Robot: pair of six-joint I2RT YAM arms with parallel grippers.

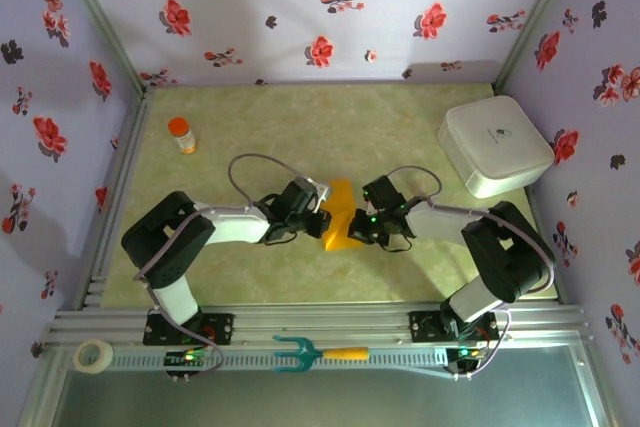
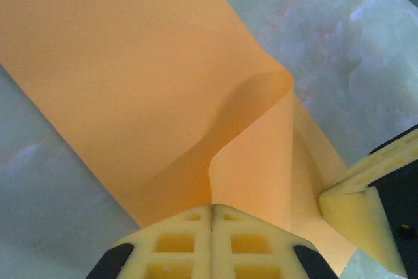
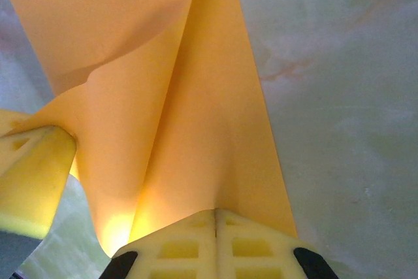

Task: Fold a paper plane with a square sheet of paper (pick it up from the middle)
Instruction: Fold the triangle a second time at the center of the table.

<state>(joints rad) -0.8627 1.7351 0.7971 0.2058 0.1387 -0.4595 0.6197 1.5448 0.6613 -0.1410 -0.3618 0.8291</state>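
Observation:
The orange-yellow sheet of paper (image 1: pixel 341 215) hangs between both grippers over the middle of the table, bent into loose curved folds. My left gripper (image 1: pixel 321 221) holds its left side, and in the left wrist view the left gripper (image 2: pixel 211 208) is shut on a raised fold of the paper (image 2: pixel 130 89). From the other side my right gripper (image 1: pixel 357 224) grips it; the right gripper (image 3: pixel 215 213) is shut on a pinched ridge of the paper (image 3: pixel 189 129). Each wrist view catches the other gripper's yellow fingertips (image 2: pixel 356 204) (image 3: pixel 32 174) against the sheet.
A small orange-capped bottle (image 1: pixel 182 135) stands at the back left. At the back right sits a white box (image 1: pixel 494 146). An orange-handled teal fork (image 1: pixel 315 352) and a tape roll (image 1: pixel 94 355) lie on the front rail. Flowered walls enclose the green table (image 1: pixel 300 127).

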